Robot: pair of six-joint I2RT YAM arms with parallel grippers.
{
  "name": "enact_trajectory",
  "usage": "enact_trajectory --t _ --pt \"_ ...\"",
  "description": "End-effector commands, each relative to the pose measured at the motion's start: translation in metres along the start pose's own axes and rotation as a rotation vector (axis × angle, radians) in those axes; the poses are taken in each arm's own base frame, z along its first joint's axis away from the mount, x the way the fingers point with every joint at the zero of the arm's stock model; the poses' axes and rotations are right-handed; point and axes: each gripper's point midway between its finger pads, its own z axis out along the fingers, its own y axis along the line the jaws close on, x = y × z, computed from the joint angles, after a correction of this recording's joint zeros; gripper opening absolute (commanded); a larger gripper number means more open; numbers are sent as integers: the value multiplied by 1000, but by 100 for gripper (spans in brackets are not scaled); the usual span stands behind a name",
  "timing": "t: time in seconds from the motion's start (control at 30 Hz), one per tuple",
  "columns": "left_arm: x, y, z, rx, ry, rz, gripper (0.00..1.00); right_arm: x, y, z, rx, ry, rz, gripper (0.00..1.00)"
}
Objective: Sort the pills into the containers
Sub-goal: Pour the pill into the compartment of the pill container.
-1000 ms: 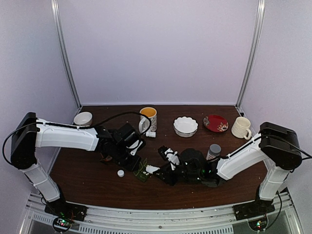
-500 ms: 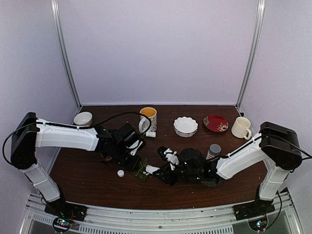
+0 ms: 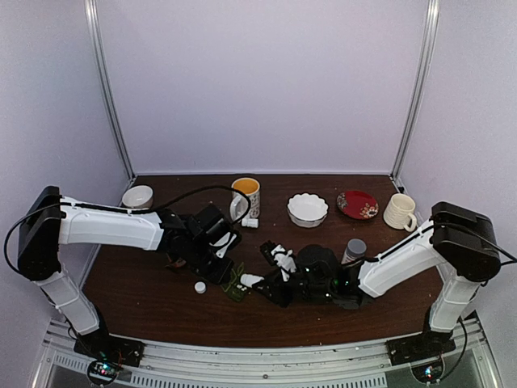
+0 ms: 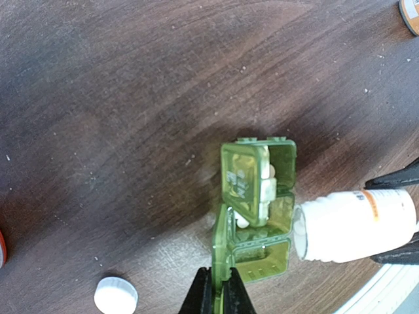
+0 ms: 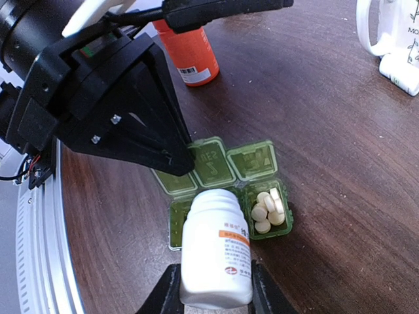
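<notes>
Green translucent plastic, thin-walled: the pill box (image 4: 262, 252) was seen on the bench (image 4: 131, 98), near the front edge between the two arms, with its small lids hinged open. The left end effector (image 4: 219, 288) was pinched together on one upright lid flap, so the box appeared to be held by that flap alone. The right end effector (image 5: 215, 294) was clamped on the white bottle (image 5: 216, 235), which was tipped on its side with its open mouth just beside the box wall.

Risks, as judged:
- Overshoot: round white pills (image 5: 267, 210) were already piled in one end compartment. With more tilt, several could be dumped at once and bounce out.
- Wrong cell: the compartments were small and adjacent, and the bottle mouth looked about as wide as one cell, so spill into a neighbouring cell was likely.
- Hinge flex: the flap looked thin and flexible. If the box were nudged by the bottle, it could pivot or the flap could slip free.
- Rolling: the bench was hard, dark wood-grain with a smooth finish, so stray pills could be expected to roll away.

Other items: the bottle was smooth, glossy and cylindrical, with a paper label. A ribbed white cap (image 4: 116, 296) was lying loose, and an orange bottle (image 5: 190, 46) was standing to the left of the box.
</notes>
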Motion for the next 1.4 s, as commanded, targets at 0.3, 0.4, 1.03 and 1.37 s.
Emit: enact_trajectory --t 0.3,0.4,1.03,1.37 --pt "-10 -9 -1 25 -26 21 2 -16 6 -7 -37 -74 32 0" --pt "-10 -9 -1 25 -27 21 3 -8 0 2 7 6 14 0" --pt "-9 -8 -1 21 -26 14 6 -10 2 4 2 17 16 0" --pt "-8 -9 0 24 -23 13 11 -8 1 5 5 14 20 0"
